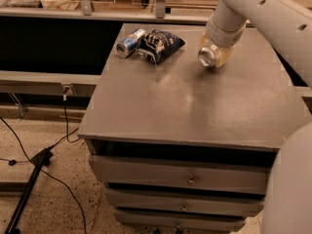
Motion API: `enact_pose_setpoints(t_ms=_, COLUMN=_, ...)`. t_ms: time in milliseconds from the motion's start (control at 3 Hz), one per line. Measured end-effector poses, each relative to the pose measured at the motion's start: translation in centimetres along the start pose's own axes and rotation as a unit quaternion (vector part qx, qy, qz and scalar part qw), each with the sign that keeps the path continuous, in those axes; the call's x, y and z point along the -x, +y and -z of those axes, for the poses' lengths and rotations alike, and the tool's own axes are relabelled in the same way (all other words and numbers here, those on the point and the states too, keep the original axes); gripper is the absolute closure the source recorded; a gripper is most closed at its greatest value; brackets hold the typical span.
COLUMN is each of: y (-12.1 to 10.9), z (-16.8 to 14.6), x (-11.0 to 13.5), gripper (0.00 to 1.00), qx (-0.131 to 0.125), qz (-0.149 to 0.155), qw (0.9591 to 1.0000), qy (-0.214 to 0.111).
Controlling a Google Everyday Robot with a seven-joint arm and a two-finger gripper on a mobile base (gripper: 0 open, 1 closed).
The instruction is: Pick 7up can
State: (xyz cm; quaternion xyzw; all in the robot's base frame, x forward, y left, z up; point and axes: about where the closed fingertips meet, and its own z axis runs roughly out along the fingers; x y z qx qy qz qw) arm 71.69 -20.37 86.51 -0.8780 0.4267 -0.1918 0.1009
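Observation:
The 7up can (207, 56) is a silvery can lying on its side at the back right of the grey cabinet top (195, 106), its shiny round top facing me. My gripper (213, 57) comes down from the upper right on the pale arm (253, 9) and sits right over the can. Its yellowish fingers (223, 57) are around the can's body, still closing on it. The far side of the can is hidden by the gripper. I cannot tell whether the can still rests on the top.
A blue, red and white can (130, 42) lies on its side at the back left of the top. A dark crumpled snack bag (160, 44) lies beside it. Drawers (185, 179) sit below. Cables and a stand leg (29, 179) cross the floor at left.

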Motion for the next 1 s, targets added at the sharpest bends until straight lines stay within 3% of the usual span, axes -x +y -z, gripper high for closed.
enact_pose_setpoints(t_ms=333, y=1.4, z=4.4, x=-2.4, gripper=1.00, qx=-0.063, qz=-0.056, qw=0.9957, qy=-0.037)
enact_pose_setpoints(t_ms=667, y=3.7, z=9.2, x=-4.1, gripper=1.00, qx=-0.119, qz=-0.095, qw=0.9851, qy=-0.081)
enact_pose_setpoints(t_ms=1000, y=3.4, z=9.7, x=-4.0, gripper=1.00, qx=-0.130, qz=-0.098, qw=0.9825, qy=-0.090)
